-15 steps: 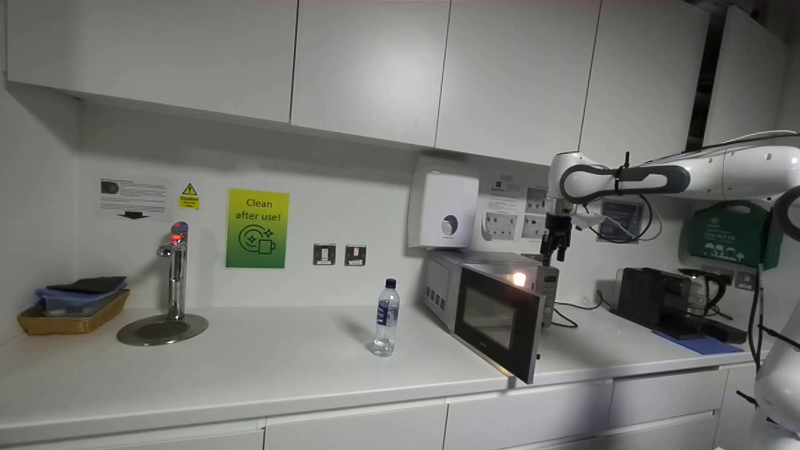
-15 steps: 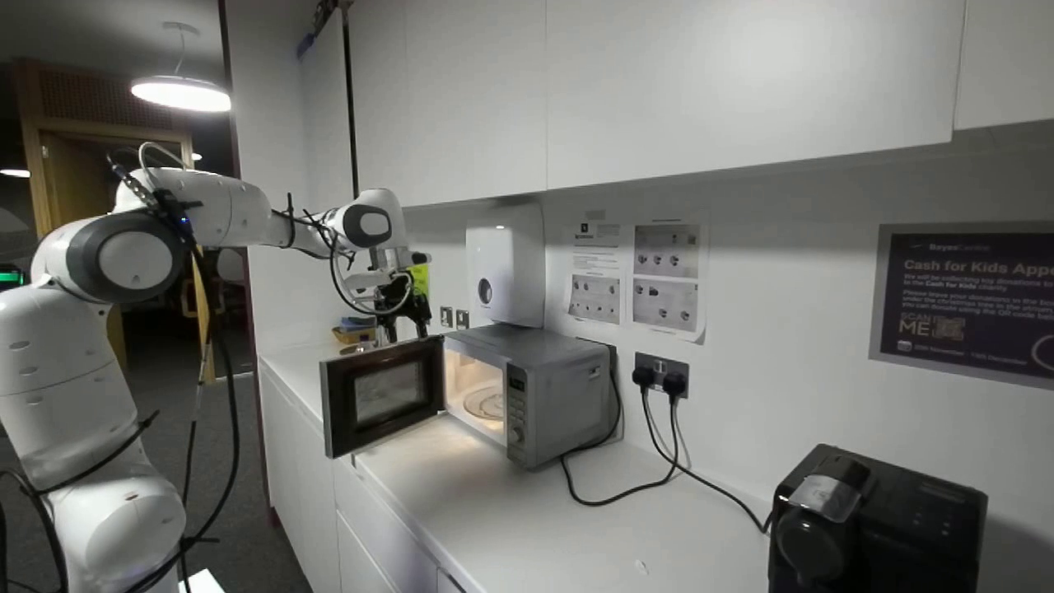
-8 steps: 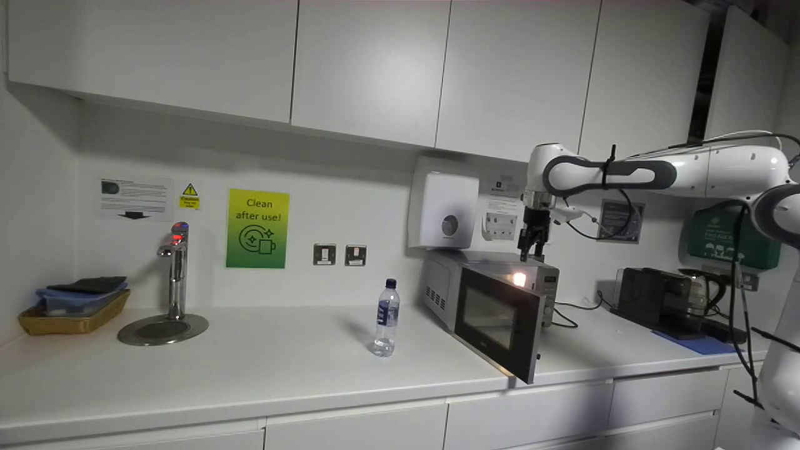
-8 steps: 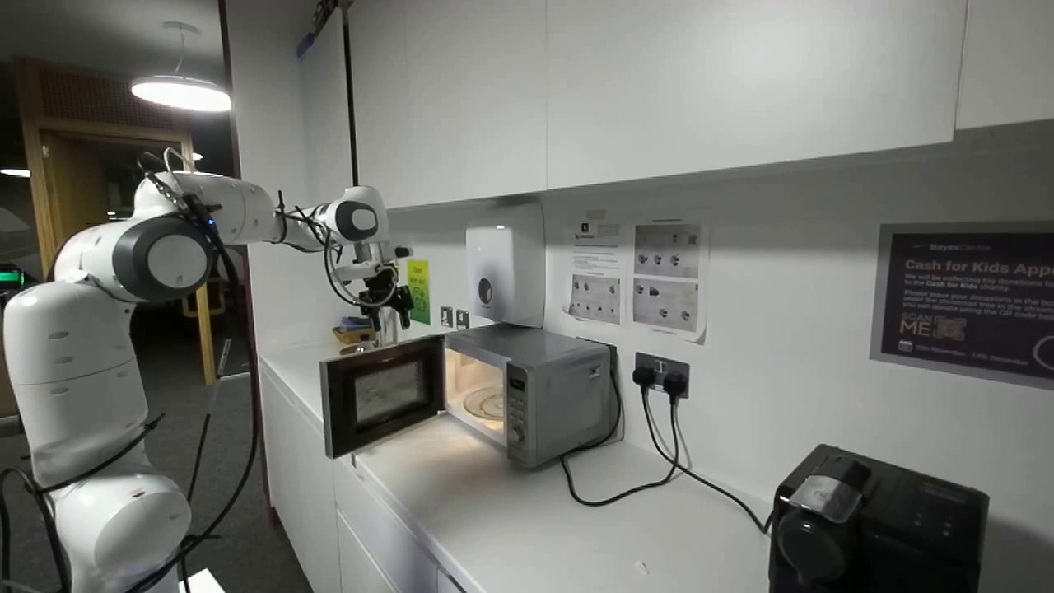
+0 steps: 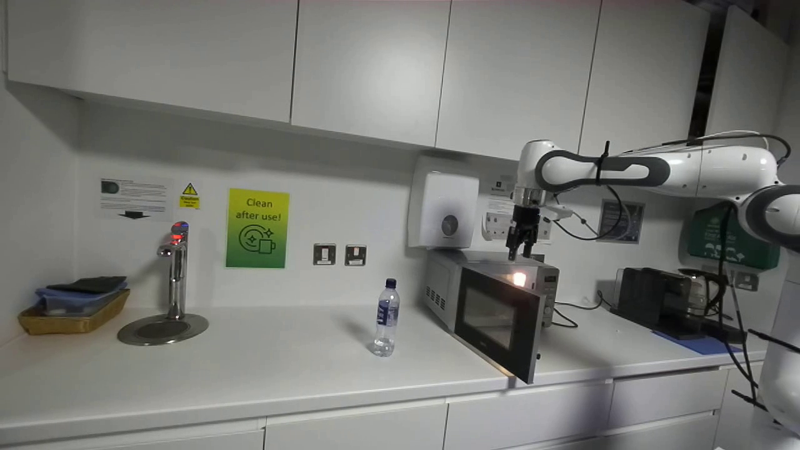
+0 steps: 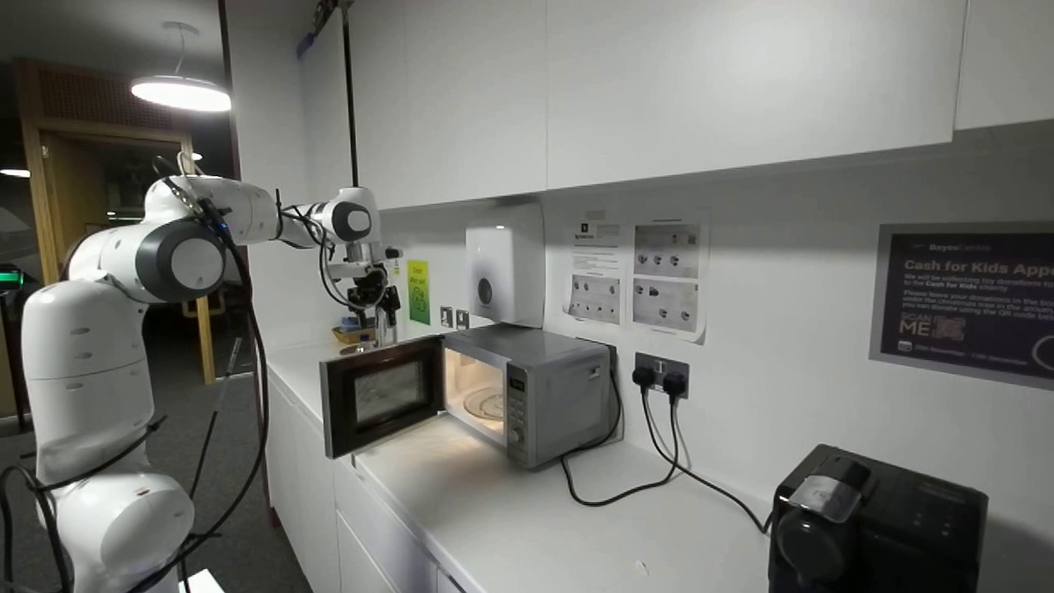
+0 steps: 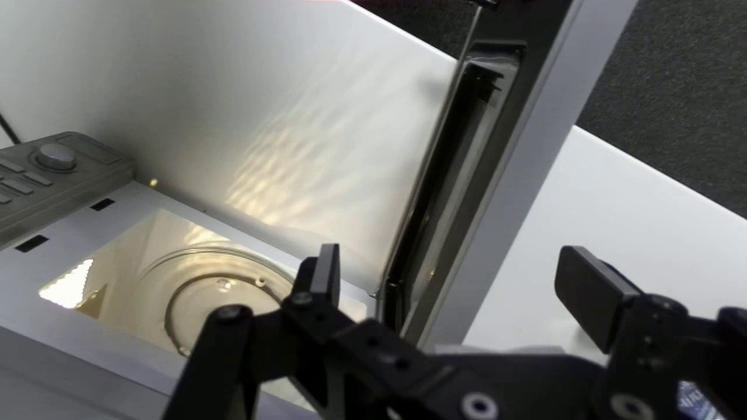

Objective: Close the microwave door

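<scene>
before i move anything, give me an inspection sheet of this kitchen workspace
Surface: white countertop; small pale mark, cause unclear
Job's things: microwave lit inside; microwave door wide open
Clutter: water bottle upright, apart from the microwave; basket near the tap
Gripper: open, above the door's top edge; nothing seen held
Cables: black cables looping over the countertop from the wall socket
Surroundings: white wall-mounted box; yellow-green sign reading "Clean after use!"; black boxy machine
</scene>
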